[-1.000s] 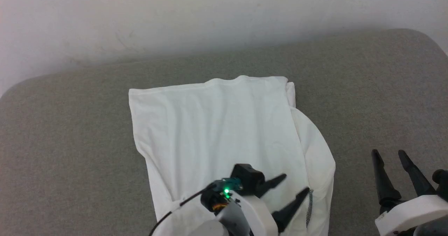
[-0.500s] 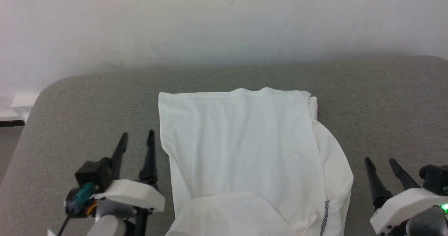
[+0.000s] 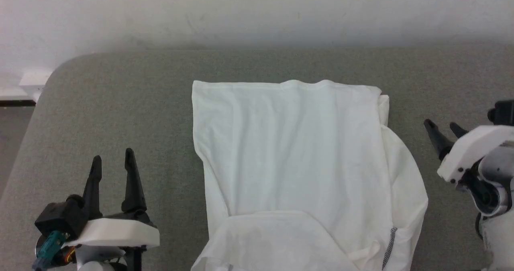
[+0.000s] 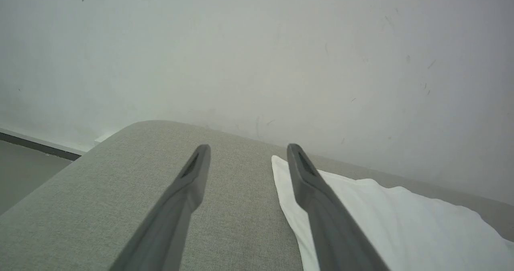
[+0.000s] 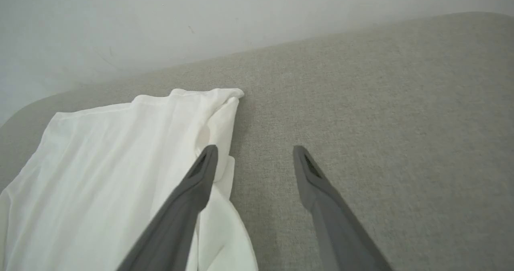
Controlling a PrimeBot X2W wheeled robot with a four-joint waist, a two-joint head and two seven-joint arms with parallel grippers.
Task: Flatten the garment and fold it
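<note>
On the left: left claw (image 3: 113,156) wide open, holding nothing. A second ago over the low part of the top (image 3: 297,150). Now pulled away and parked above the grey pad (image 3: 120,102), near the top's left edge, not touching. Same story from its own wrist: fingers (image 4: 192,190) spread, white cloth off to the right.

In the middle: top lying on the pad, mostly flat. Far edge straight, left edge neat. Small flap (image 3: 273,239) folded up at the near end. No clear move in the cloth since a second ago. Only a shift of the whole head view, so likely the camera's doing.

On the right: loose part of the top bulging out past the neat part, with grey stitching (image 3: 388,247) near the bottom. Right claw (image 3: 441,124) also wide open and empty. Before, further back and pointing ahead. Now further up along the top's right side, tips leaning toward the cloth, near but apart.

For the job: left side likely done and let go. Right side probably next. Grab the loose bulge, then fold it in over the middle. Not yet folded all the way.
</note>
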